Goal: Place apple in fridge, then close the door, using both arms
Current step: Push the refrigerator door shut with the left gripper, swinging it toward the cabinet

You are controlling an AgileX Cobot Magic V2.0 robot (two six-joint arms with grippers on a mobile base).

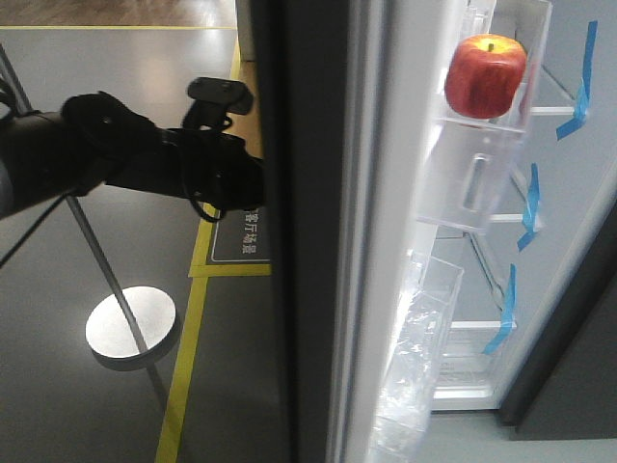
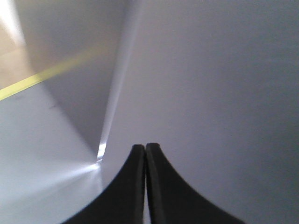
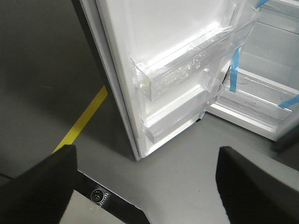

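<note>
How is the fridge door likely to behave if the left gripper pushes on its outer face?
The door probably swings as one rigid panel rather than flexing. Its smooth grey face may let the shut left gripper slip sideways. Its lower bins look empty, adding little weight.

Red apple high at right, inside white fridge, at level of top clear bin; shelf or bin, cannot tell. Door open, edge-on in middle, dark outer face to left. Black left arm reaching in from left, tip against that dark face. Blue tape strips on shelf fronts. Yellow floor line and round white stand base near left.
</note>
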